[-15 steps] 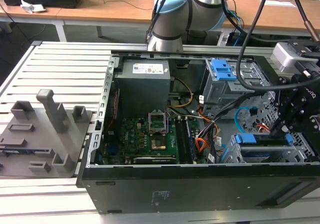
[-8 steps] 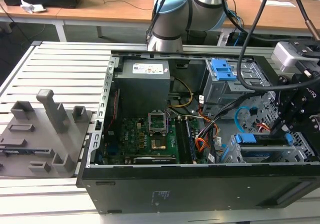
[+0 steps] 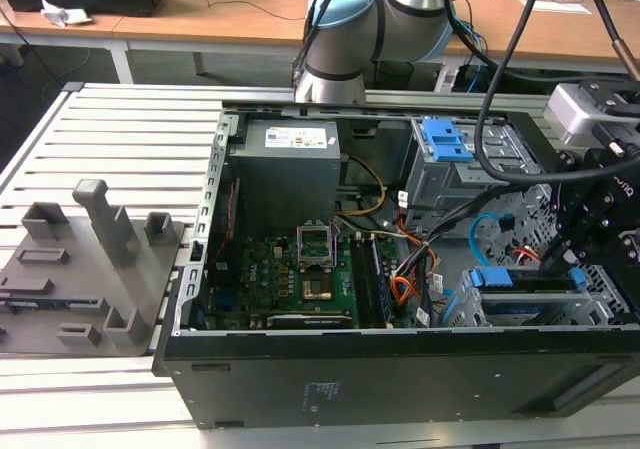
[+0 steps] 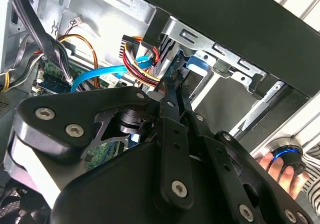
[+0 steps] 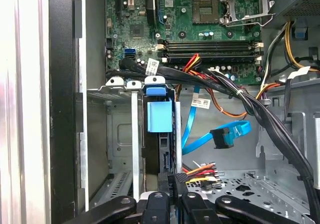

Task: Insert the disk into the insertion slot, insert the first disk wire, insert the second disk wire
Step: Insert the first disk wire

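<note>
Currently the disk [image 5: 160, 116] sits in the insertion slot [image 5: 117, 134], with its blue carrier showing at the cage mouth. In the exterior view this assembly lies at the lower right of the frame, inside the open computer case [image 3: 400, 369]. The gripper [image 5: 176, 181] is drawn narrow, and it appears to pinch the black plug of the first disk wire [image 5: 201, 171] just beside the connector edge of the disk. The step in hand is judged to be the seating of this plug.

Hold the plug square to the drive's connector, as a tilted plug is likely to bind. Advance along the connector axis only, with light force. Route the orange-red leads free of the cage edge.

The second disk wire [image 5: 239, 130] hangs loose nearby, its dark plug unattached and apart from the disk. It should stay out of the path. A person's hand [image 4: 280, 171] rests by a knob [image 4: 287, 154] outside the case.
</note>
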Tool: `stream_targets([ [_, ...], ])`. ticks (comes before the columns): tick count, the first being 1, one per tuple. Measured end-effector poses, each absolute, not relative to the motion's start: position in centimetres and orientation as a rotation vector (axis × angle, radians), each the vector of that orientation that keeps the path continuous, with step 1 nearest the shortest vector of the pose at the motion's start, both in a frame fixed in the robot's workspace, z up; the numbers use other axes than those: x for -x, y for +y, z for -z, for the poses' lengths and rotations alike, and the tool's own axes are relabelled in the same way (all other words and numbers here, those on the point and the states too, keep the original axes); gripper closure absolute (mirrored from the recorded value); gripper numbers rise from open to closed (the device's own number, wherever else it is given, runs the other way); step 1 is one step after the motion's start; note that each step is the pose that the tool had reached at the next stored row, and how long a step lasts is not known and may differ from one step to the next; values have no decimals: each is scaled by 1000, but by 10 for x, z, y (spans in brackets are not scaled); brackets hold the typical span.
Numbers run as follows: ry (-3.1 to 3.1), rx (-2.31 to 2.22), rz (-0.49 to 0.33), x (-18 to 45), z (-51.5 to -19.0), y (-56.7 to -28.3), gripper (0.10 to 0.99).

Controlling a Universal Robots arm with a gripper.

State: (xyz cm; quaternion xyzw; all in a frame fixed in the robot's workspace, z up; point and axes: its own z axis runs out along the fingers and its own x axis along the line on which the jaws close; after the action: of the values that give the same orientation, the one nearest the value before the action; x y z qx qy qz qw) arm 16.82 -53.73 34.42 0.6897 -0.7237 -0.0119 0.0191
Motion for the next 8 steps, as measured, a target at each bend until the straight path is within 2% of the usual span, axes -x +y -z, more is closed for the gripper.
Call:
stream_targets([
  [8,-2258,-2140,49,-168,-343,-540,925],
])
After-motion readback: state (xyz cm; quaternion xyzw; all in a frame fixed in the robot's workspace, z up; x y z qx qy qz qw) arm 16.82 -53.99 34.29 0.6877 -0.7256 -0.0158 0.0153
